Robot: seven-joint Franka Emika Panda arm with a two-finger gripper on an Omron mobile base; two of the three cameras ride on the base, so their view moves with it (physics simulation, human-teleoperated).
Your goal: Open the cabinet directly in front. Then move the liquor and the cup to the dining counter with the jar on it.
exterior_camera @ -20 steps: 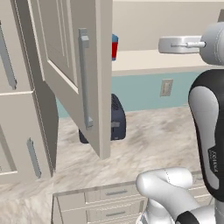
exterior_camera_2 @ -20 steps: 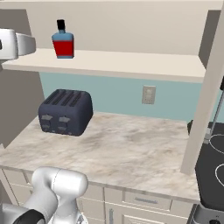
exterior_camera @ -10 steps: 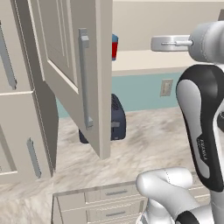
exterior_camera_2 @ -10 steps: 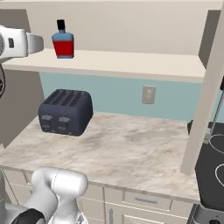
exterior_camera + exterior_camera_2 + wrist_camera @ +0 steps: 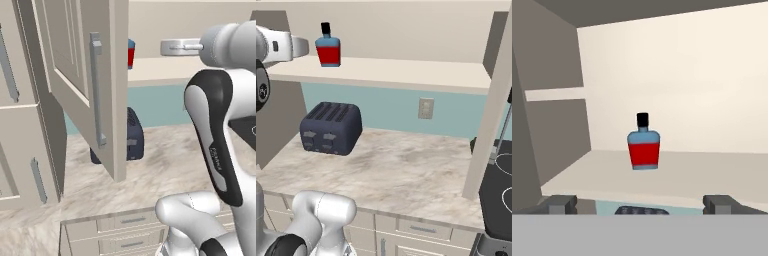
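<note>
Looking from the left side first: the cabinet (image 5: 95,85) door is swung wide open toward me, its long silver handle (image 5: 96,95) upright on the near edge. Behind that door I catch a sliver of the liquor (image 5: 130,52) on the shelf (image 5: 391,71), mostly hidden. Below it the dark toaster (image 5: 131,137) sits on the marbled worktop (image 5: 170,160), half covered by the door. Further right, the gripper (image 5: 167,47) is raised to shelf height and pointing left at the opening, well apart from the bottle.

From the right side, the gripper's white body pokes in at the far left edge; the liquor (image 5: 329,46) stands upright just right of it, on the left end of the shelf, black cap up. The toaster (image 5: 331,128) is under it on the worktop, a wall outlet (image 5: 426,108) further right, and a black stovetop (image 5: 498,192) at the right edge.

Hand view: left fingertip (image 5: 560,204), liquor (image 5: 644,145) dead centre and upright on the shelf, right fingertip far right. Jaws spread wide, released, holding nothing, gripper (image 5: 641,205) short of the bottle.
</note>
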